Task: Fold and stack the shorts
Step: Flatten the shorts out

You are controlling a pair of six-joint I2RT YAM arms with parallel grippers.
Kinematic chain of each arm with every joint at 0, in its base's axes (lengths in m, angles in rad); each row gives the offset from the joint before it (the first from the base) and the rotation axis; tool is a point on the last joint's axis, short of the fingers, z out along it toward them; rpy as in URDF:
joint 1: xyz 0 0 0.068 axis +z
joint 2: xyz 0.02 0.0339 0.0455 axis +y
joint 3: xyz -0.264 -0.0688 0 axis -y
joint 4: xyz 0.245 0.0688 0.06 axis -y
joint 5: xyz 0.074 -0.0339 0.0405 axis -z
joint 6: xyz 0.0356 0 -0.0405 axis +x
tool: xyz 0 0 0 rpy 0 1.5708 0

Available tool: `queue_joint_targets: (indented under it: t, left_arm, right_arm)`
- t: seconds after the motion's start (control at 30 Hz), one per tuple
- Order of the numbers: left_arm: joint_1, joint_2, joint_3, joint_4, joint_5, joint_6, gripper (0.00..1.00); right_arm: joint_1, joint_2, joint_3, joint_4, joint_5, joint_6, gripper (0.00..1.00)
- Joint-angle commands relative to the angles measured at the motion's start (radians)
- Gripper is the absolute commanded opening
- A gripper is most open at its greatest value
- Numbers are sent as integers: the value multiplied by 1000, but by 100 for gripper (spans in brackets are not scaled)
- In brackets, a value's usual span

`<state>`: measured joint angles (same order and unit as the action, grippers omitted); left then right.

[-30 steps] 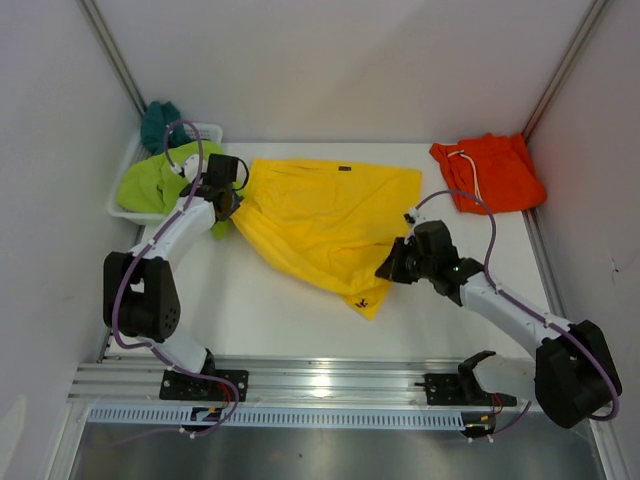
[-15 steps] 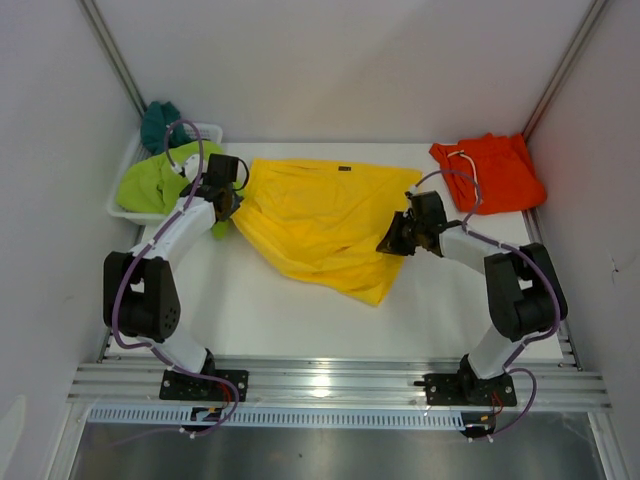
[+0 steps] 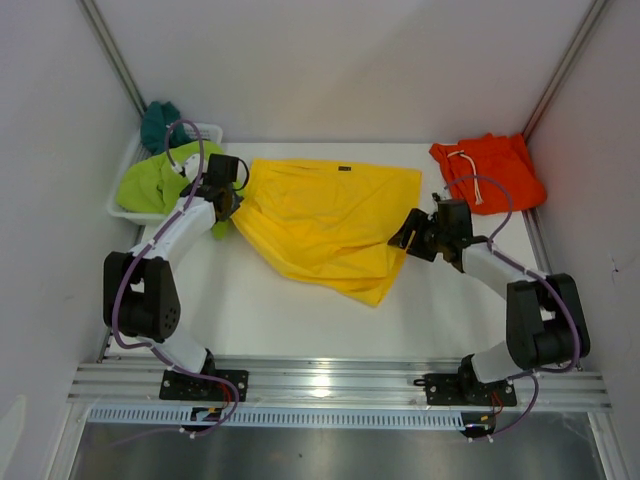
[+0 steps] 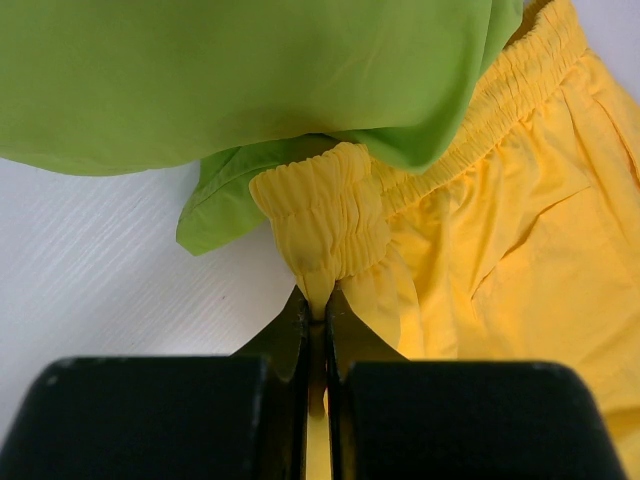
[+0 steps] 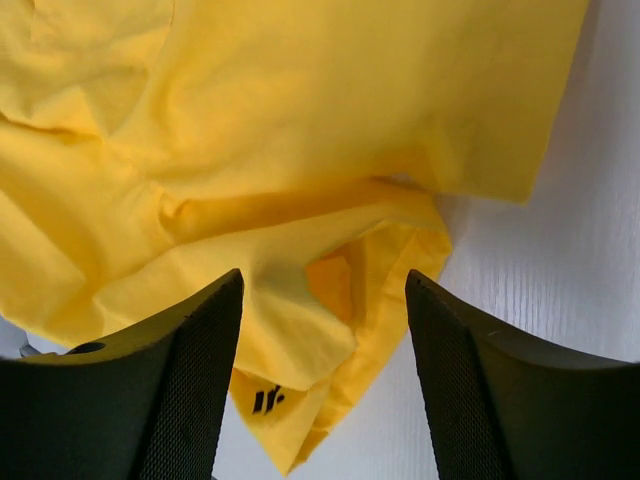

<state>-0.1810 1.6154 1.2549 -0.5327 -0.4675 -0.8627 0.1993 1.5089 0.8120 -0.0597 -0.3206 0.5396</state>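
My left arm point(image 3: 172, 238) and right arm point(image 3: 500, 272) are white links with black joints, purple cables point(image 3: 200, 148) looping along them; my right hand point(image 5: 322, 290) has black, mesh-faced fingers point(image 5: 180, 400)

No legible text, number or brand in any view.
- Yellow soft fabric shorts point(image 3: 320, 215): small dark rectangular label point(image 3: 345, 170) at far edge, too small to read in top view.
- Right wrist view, same shorts: small dark printed mark point(image 5: 265, 401) near hem corner. A few slanted strokes, logo-like, no letters made out.
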Motion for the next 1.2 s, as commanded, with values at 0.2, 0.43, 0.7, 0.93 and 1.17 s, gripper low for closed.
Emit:
queue_joint_targets:
  t: [0.2,0.43,0.7,0.93,1.17]
  left_arm:
    - [-3,-14,15,28,-36,21,0]
    - [-3,0,38,8,-42,21,0]
    - [-3,0,38,11,-36,21,0]
    - [-2,-3,35,13,-39,28,0]
    - [-3,-5,29,17,-30,33,0]
  right_arm:
    - [25,-277,-206,5,-120,-82,46]
    - [98,-372,-232,-71,-66,-121,68]
    - [111,-196,-182,1,20,-147,83]
    - [111,-67,-146,145,-9,-141,76]
    - [141,-92,-139,161,-29,-138,56]
